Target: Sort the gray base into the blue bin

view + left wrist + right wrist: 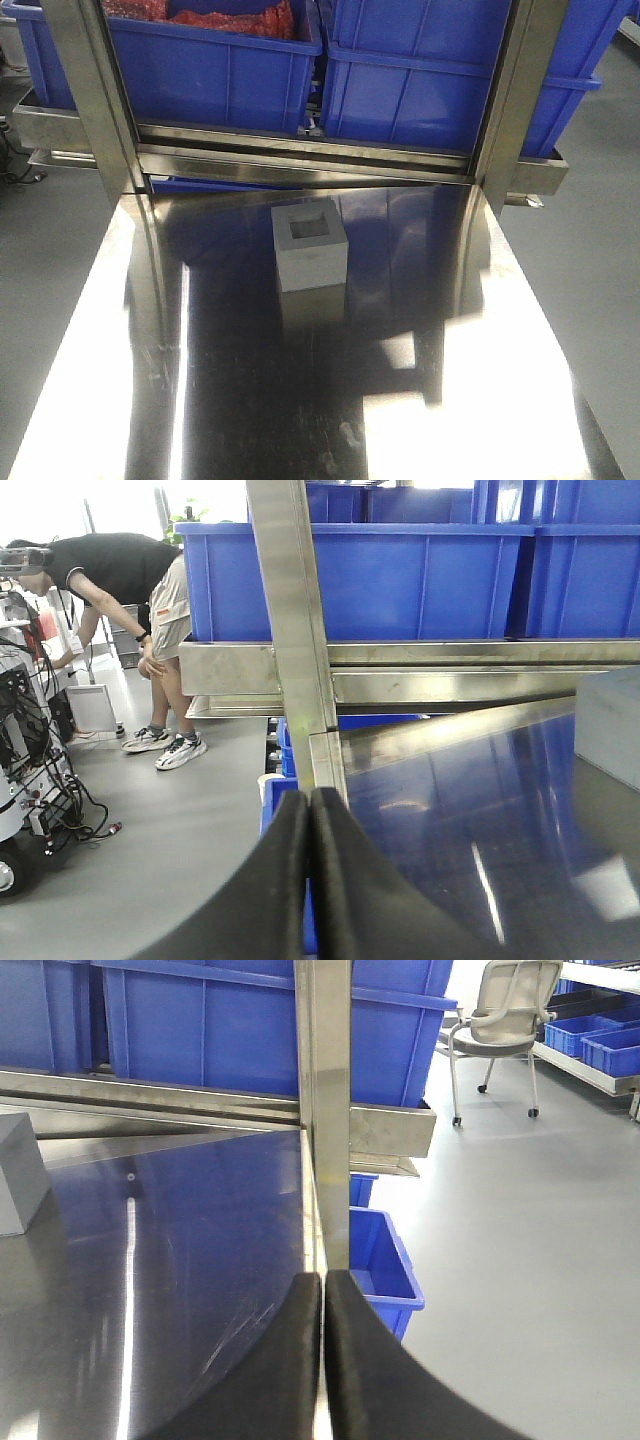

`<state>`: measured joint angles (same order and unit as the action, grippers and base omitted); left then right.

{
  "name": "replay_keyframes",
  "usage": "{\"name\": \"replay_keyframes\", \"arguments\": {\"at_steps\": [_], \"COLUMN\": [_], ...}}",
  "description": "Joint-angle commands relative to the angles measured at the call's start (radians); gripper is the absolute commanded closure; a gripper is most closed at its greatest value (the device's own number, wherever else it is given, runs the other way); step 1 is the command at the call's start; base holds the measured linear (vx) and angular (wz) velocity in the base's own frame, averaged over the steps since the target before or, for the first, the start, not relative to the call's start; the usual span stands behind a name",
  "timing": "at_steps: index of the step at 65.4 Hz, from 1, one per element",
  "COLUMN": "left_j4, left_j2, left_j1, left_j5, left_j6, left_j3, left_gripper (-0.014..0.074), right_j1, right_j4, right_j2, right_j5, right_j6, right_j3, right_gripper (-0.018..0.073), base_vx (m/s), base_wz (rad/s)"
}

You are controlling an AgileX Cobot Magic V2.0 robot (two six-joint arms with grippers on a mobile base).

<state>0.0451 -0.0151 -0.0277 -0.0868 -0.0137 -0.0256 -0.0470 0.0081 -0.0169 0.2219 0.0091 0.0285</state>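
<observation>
A: Gray base (310, 247): where did it sit, and was either arm on it?

B: Neither was. Nearest, the left gripper (310, 802) and right gripper (323, 1282) hung low by the steel table's (300, 400) side edges, black fingers pressed together on nothing. Mid-table stood the base: pale, cube-like, dark square recess facing up.

A: And behind?

B: On the rack (300, 160), a blue bin (440, 95) beside a second bin (215, 75) holding something red.

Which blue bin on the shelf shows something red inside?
The left bin in the front view: red material shows above its rim. The right bin shows none.
</observation>
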Motion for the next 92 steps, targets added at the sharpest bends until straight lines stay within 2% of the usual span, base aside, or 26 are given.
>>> {"name": "replay_keyframes", "arguments": {"at_steps": [1, 83, 92], "left_j4": [-0.002, -0.002, -0.003], "left_j2": [-0.010, -0.011, -0.010], "left_j1": [0.002, 0.002, 0.002], "left_j5": [0.073, 0.080, 0.087], "left_j6": [0.002, 0.001, 0.033], "left_j3": [0.021, 0.021, 0.048], "left_gripper": [0.0603, 0.0603, 0.0603], "right_j1": [0.000, 0.000, 0.000], "right_j4": [-0.008, -0.008, -0.008], "right_j2": [0.001, 0.001, 0.001], "right_j5": [-0.074, -0.074, -0.074], "right_j6": [-0.009, -0.009, -0.009], "right_j3": [0.000, 0.000, 0.000], "right_gripper": [0.0564, 0.0564, 0.0564], "base_vx": [0.00, 0.00, 0.00], "base_wz": [0.00, 0.00, 0.00]}}
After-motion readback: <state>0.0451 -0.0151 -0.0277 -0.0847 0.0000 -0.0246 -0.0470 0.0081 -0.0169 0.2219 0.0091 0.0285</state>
